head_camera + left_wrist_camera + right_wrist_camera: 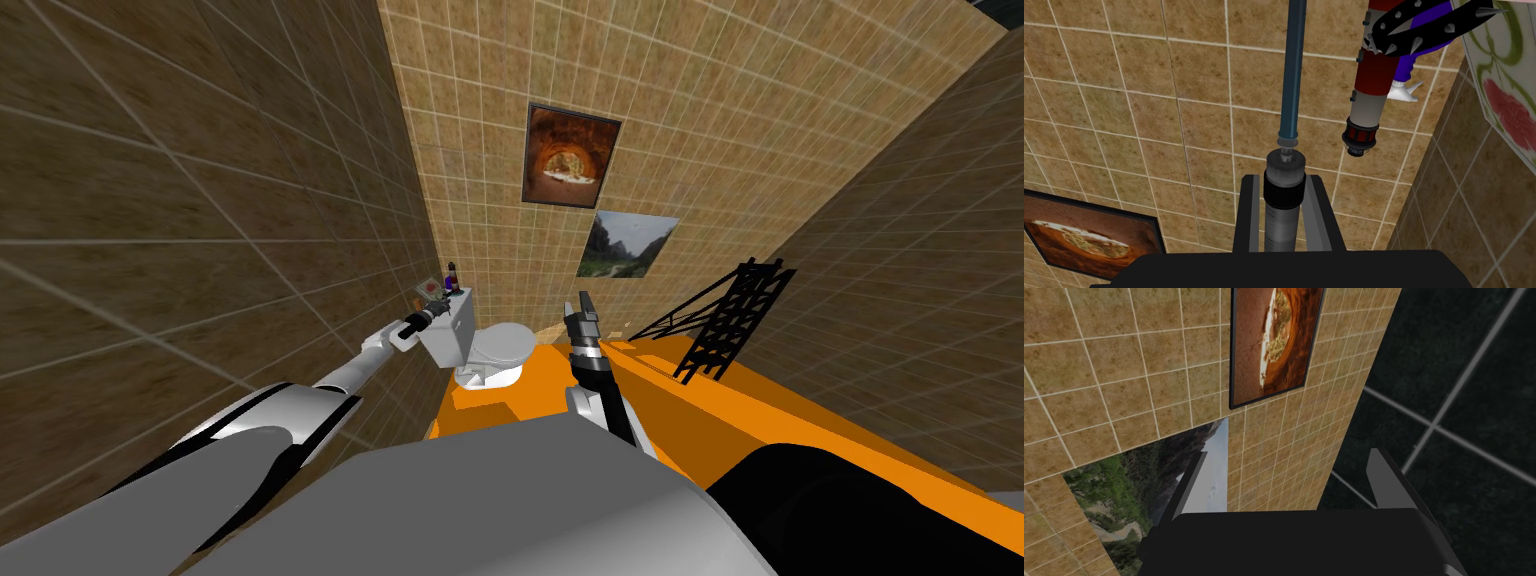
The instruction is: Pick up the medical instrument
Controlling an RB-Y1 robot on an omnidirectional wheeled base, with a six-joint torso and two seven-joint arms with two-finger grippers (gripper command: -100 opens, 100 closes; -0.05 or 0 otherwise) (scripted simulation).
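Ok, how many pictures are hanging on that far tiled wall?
2. An orange cave picture hangs higher up; a green mountain landscape hangs just below it, offset toward the robot's right. Nothing seems to hide others.

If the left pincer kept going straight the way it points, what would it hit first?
Likely the tan tiled wall, met first by the blue tip of the grey syringe the left pincer grips; distance unclear.

red-and-grey tube [1369,107] just beside left claw [1281,177], patterned box [1504,85] and tiled wall [1124,100] near
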